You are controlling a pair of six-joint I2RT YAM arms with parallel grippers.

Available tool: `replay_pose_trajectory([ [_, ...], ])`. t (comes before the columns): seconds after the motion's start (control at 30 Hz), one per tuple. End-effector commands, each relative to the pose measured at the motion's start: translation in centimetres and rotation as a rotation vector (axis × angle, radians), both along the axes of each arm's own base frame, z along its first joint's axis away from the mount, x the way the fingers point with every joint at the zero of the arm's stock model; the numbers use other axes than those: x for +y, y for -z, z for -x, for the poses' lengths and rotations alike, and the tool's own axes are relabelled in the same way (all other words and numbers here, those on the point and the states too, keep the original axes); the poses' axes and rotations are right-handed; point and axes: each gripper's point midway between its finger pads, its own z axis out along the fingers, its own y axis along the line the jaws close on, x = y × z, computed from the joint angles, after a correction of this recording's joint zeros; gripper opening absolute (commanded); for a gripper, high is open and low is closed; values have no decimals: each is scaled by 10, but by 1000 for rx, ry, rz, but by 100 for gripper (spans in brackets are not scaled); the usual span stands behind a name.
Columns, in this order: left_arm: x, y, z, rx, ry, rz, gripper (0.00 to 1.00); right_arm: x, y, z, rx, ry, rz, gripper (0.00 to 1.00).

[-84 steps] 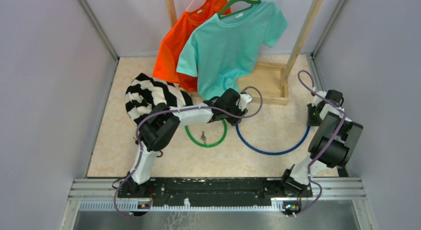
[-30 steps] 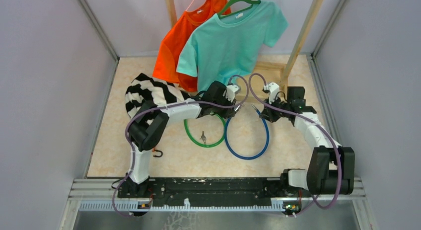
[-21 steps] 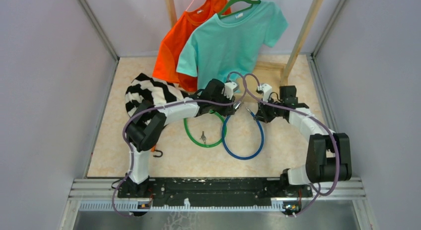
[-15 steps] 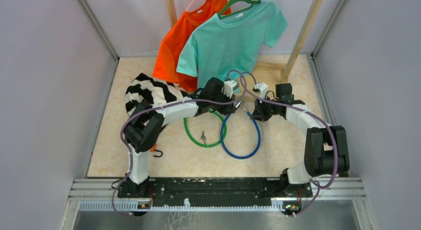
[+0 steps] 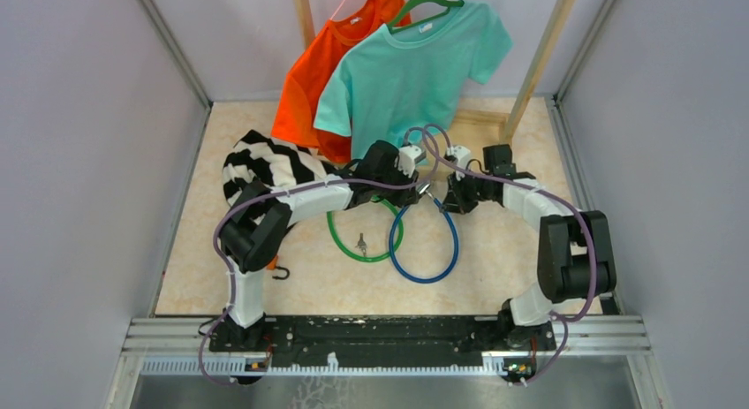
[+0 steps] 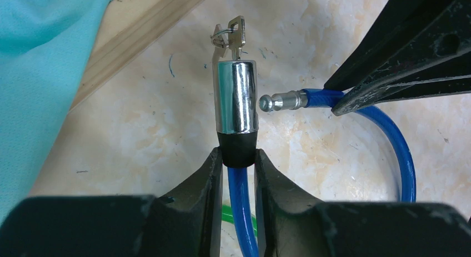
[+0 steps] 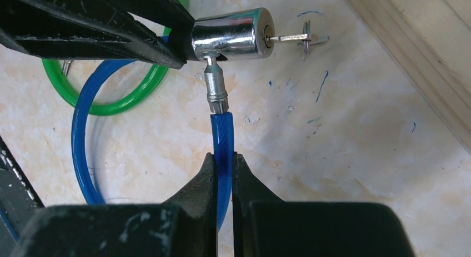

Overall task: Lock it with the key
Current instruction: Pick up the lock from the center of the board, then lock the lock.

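A blue cable lock (image 5: 426, 248) loops over the marble floor. My left gripper (image 6: 237, 157) is shut on the black collar under its chrome lock barrel (image 6: 236, 96), which has a key (image 6: 233, 35) in its far end. My right gripper (image 7: 223, 160) is shut on the blue cable just behind its metal pin end (image 7: 215, 90). The pin tip touches the barrel's side (image 7: 230, 35); I cannot tell whether it is inside. In the top view both grippers meet near the middle, left (image 5: 415, 184) and right (image 5: 449, 197).
A green cable lock (image 5: 364, 237) with its own key lies just left of the blue loop. A striped cloth (image 5: 265, 166) lies at the left. Orange and teal shirts (image 5: 411, 69) hang on a wooden rack (image 5: 481, 144) at the back.
My right arm has swung in from the right edge, carrying the pin end leftward to the barrel. The blue loop has narrowed. My left gripper has risen slightly with the barrel.
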Motion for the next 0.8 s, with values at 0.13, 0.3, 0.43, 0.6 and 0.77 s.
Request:
replay_pose_trajectory([
  [0.13, -14, -34, 5, -89, 44, 62, 0, 13, -16, -15, -25, -23, -44, 0],
  [0.3, -12, -32, 3, -104, 33, 49, 0, 13, -15, -12, -19, -34, -40, 0],
  [0.43, -12, -35, 0, -117, 24, 47, 0, 12, -16, -8, -24, -43, -36, 0],
  [0.6, -10, -41, -3, -144, 14, 43, 0, 11, -15, -5, -14, -43, -32, 0],
  [0.77, -9, -41, -4, -147, 14, 41, 0, 11, -13, -4, -4, -39, -30, 0],
])
